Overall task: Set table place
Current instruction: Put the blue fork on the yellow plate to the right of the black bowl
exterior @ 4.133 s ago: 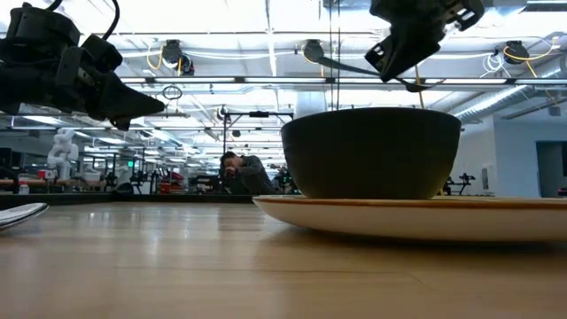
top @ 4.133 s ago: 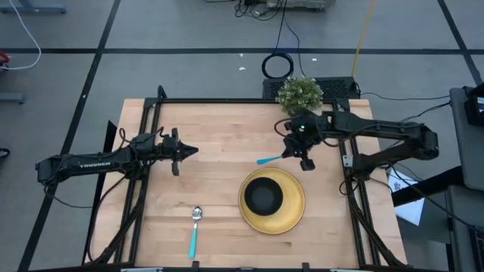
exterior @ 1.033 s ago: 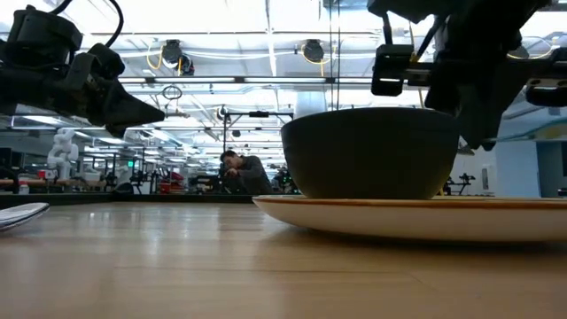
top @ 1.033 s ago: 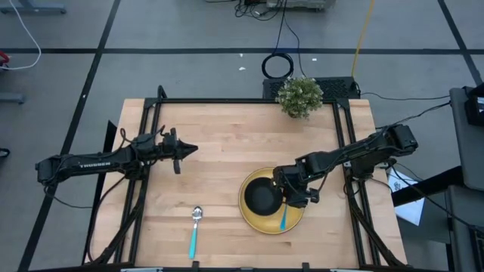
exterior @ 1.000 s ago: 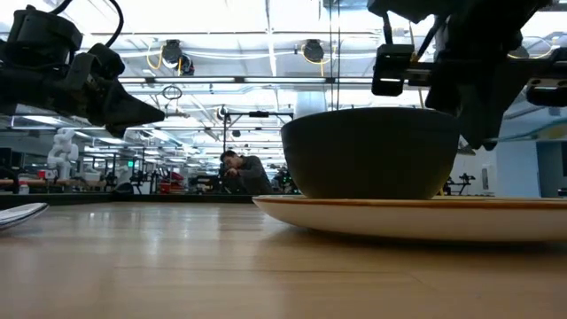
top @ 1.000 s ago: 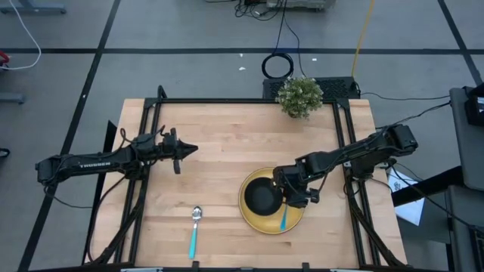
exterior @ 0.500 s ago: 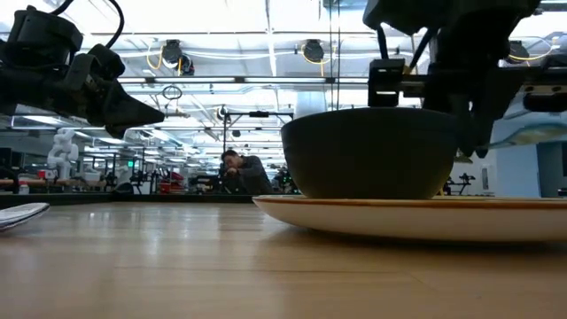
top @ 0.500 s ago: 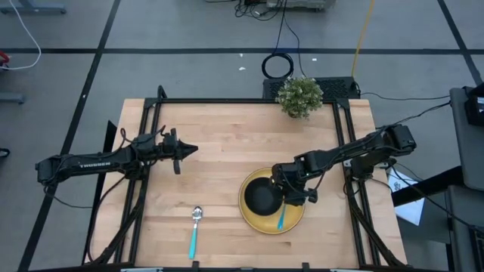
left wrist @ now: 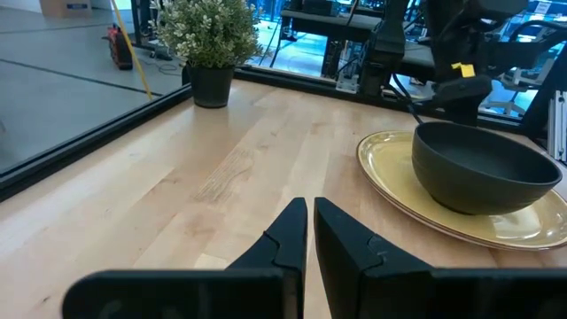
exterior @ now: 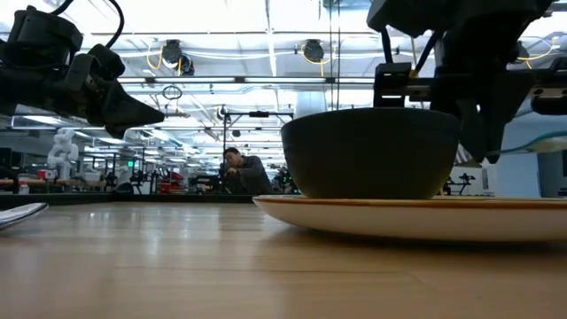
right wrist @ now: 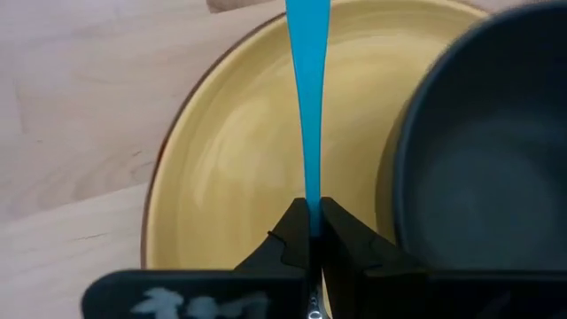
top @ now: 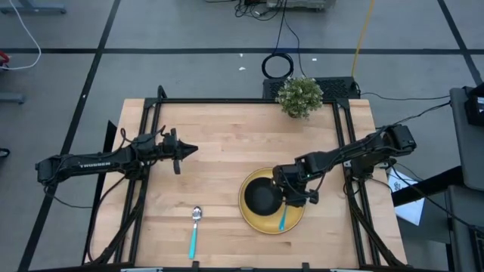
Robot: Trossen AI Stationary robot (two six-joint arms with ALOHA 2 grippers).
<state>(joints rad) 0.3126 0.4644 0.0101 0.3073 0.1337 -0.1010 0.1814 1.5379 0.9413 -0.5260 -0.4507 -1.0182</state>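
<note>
High view: left arm [top: 91, 161] lettered "TROSSEN".

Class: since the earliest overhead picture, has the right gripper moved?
Yes. The right gripper, shut on the fork, went from beside the potted plant to over the yellow plate.

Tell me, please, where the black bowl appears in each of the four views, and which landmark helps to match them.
High view: the black bowl sits on the yellow plate, low and right of centre.
Low view: the bowl is right of centre, large, on the plate.
Left wrist view: the bowl is at the right.
Right wrist view: the bowl fills the right side.
Shared landmark: the yellow plate under it.
</note>
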